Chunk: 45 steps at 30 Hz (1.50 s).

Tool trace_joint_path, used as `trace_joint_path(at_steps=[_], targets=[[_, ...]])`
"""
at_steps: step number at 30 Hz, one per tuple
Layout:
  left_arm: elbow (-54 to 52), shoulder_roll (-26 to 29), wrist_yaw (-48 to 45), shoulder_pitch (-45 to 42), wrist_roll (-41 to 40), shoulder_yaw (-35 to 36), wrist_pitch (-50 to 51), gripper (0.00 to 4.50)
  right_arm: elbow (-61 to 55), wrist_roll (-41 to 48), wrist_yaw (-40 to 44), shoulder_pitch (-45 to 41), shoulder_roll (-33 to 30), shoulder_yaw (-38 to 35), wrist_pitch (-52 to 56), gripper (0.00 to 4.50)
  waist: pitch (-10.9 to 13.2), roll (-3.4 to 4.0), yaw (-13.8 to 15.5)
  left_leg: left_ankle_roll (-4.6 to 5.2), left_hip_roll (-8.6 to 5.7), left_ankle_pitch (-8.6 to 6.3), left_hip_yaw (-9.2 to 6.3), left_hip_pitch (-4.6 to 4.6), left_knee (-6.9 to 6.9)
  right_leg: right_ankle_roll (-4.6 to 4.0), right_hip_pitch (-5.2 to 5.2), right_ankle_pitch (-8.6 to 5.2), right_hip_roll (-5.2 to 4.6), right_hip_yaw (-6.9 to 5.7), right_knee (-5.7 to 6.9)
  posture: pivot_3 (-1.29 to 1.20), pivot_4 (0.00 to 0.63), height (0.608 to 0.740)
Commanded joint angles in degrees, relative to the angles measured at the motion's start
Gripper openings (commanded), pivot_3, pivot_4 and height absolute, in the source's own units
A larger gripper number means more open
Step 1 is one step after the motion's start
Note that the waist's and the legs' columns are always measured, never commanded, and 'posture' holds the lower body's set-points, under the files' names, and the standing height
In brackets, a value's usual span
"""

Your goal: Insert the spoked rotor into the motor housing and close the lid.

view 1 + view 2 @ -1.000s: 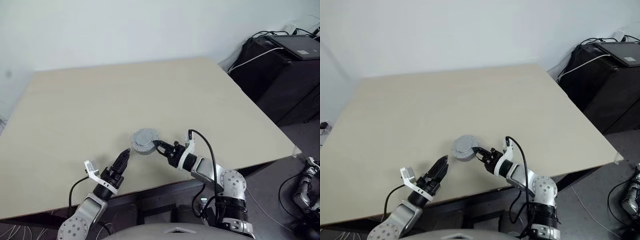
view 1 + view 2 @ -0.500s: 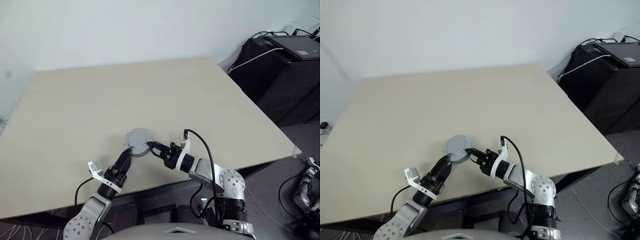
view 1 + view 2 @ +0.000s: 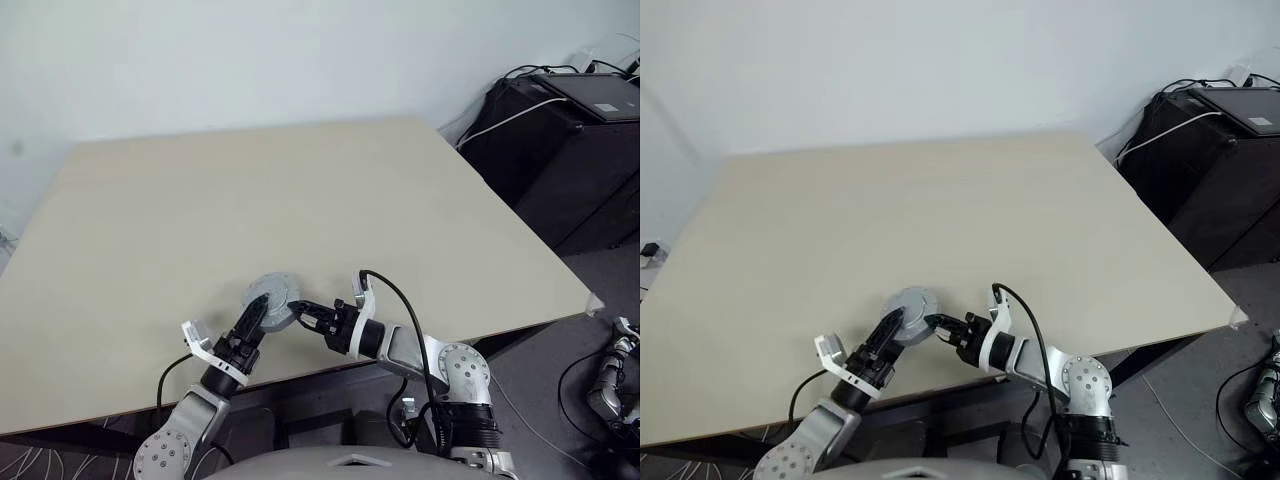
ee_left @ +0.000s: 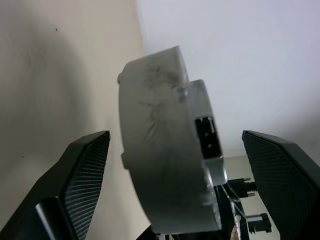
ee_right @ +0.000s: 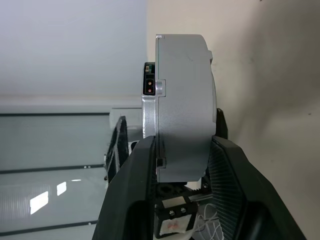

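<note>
Between both end effectors: motor housing (image 3: 271, 298) (right (image 3: 297, 311) clamps it).

The motor housing (image 3: 272, 298) shows as a closed grey metal puck, the lid (image 5: 150, 95) already seated flat on one face as a thinner disc with a small rectangular connector port on its edge. The casing is scuffed and dull. It is held up off the tan table near the front edge, its round face toward the head camera.
</note>
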Motion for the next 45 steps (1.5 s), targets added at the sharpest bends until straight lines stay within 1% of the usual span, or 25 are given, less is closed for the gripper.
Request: trace_joint_path(at_steps=[1, 22, 24, 31, 32, 33, 36, 37, 45], targets=[[-2.9, -2.2, -0.7, -0.5, -1.6, -0.6, -0.8, 4.47, -1.3, 3.5, 1.5, -1.2, 0.1, 0.1, -0.3, 1.22, 0.0, 0.0, 0.0, 0.0, 0.0, 0.0, 0.0, 0.0, 0.01, 0.0, 0.0, 0.0, 0.0, 0.0, 0.0, 0.0, 0.0, 0.74], [-5.9, -2.8, 3.0, 0.3, -2.8, -3.6, -2.1, 4.47, -1.4, 3.3, 2.2, -1.2, -0.9, 1.4, -0.5, 1.22, 0.0, 0.0, 0.0, 0.05, 0.01, -0.02, 0.01, -0.01, 0.2, 0.07, 0.07, 0.09, 0.03, 0.01, 0.02, 0.0, 0.0, 0.74], [-6.1, -2.8, 3.5, 0.4, -2.3, -3.8, -2.6, 4.09, -1.4, 3.2, 2.3, -1.2, -1.0, 1.5, -0.5, 1.22, 0.0, 0.0, 0.0, 0.05, 0.0, -0.02, 0.02, 0.0, 0.2, 0.07, 0.07, 0.09, 0.04, 0.01, 0.02, 0.0, 0.0, 0.74], [-7.6, -2.7, 5.1, 0.5, -2.5, -4.9, -3.8, 4.09, -1.3, 2.7, 2.9, -1.6, -1.5, 2.0, -0.5, 1.22, 0.0, 0.0, 0.1, 0.05, 0.0, -0.02, 0.03, 0.0, 0.23, 0.07, 0.07, 0.11, 0.04, 0.03, 0.03, 0.0, 0.0, 0.74], [-7.8, -2.7, 5.2, 0.5, -2.5, -5.0, -3.9, 3.72, -1.3, 2.7, 3.0, -1.6, -1.5, 2.1, -0.6, 1.22, 0.0, 0.0, 0.1, 0.05, 0.0, -0.02, 0.03, 0.0, 0.23, 0.07, 0.07, 0.11, 0.04, 0.03, 0.03, 0.0, 0.0, 0.74], [-7.9, -2.6, 5.3, 0.5, -2.6, -5.1, -4.0, 3.5, -1.3, 2.6, 3.1, -1.6, -1.6, 2.2, -0.6, 1.22, 0.0, 0.0, 0.1, 0.06, 0.0, -0.02, 0.03, 0.0, 0.23, 0.07, 0.07, 0.11, 0.04, 0.03, 0.03, 0.0, 0.0, 0.74], [-8.0, -2.3, 5.5, 0.5, -2.9, -5.3, -4.0, 2.55, -1.4, 2.4, 3.4, -1.6, -1.7, 2.4, -0.8, 1.22, 0.0, -0.01, 0.2, 0.06, 0.01, -0.02, 0.03, 0.0, 0.23, 0.07, 0.07, 0.11, 0.06, 0.02, 0.04, 0.0, 0.0, 0.74], [-8.0, -2.2, 5.5, 0.5, -3.0, -5.3, -4.1, 2.34, -1.4, 2.4, 3.5, -1.6, -1.8, 2.4, -0.8, 1.22, 0.0, 0.0, 0.2, 0.06, 0.01, -0.02, 0.03, -0.02, 0.24, 0.07, 0.07, 0.11, 0.06, 0.02, 0.04, 0.0, 0.0, 0.74], [-7.5, -1.6, 5.0, 0.1, -3.7, -5.4, -4.1, 2.33, -1.2, 2.2, 4.0, -1.7, -2.0, 2.6, -1.0, 1.22, 0.0, 0.0, 0.2, 0.07, 0.0, -0.02, 0.05, -0.01, 0.29, 0.09, 0.09, 0.12, 0.09, 0.02, 0.06, 0.0, 0.0, 0.74]])
